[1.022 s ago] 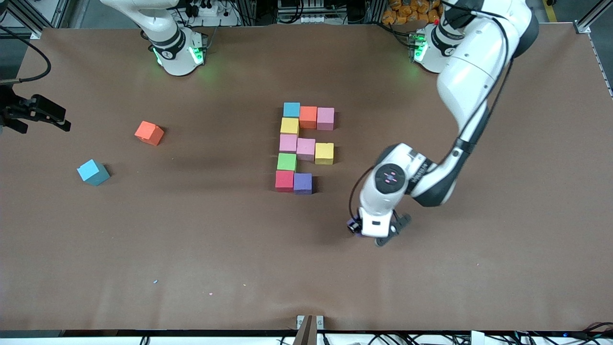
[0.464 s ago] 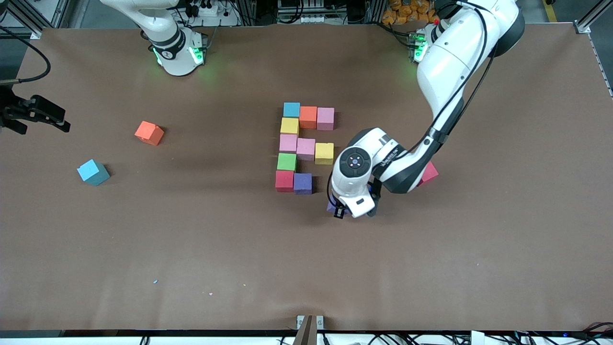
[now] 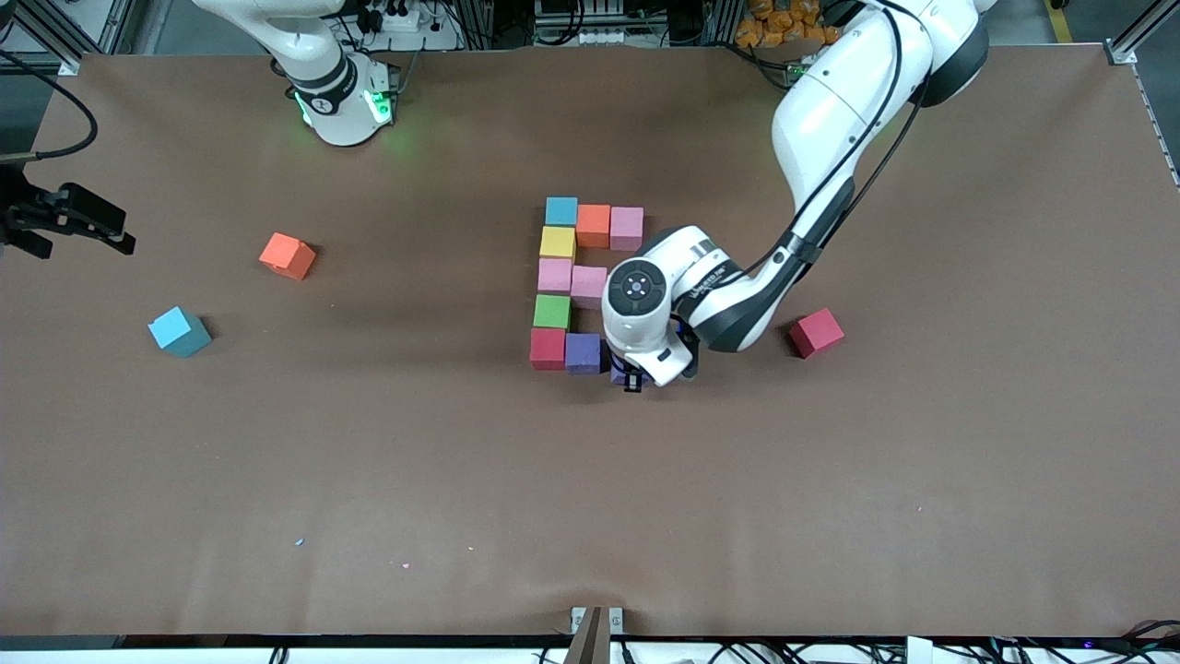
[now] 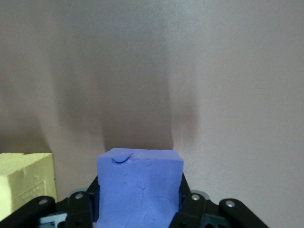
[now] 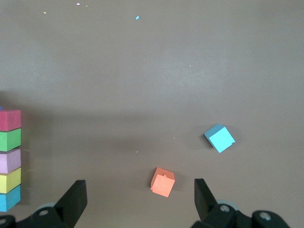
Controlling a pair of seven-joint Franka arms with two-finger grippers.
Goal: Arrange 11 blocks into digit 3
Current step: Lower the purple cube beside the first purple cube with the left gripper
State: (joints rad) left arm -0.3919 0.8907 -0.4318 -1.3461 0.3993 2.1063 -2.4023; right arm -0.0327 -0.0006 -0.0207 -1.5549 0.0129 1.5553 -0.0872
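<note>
Left hand (image 3: 634, 376) low beside the digit 3 (image 3: 583, 281), gripping purple block (image 4: 139, 187).

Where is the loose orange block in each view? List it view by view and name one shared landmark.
Front view: the loose orange block lies toward the right arm's end of the table, apart from the digit 3.
Left wrist view: not in it.
Right wrist view: the loose orange block lies on bare table.
Shared landmark: the loose blue block, near it in both those views.

Fourteen blocks (image 3: 594, 225), two robot arms (image 3: 830, 111)
</note>
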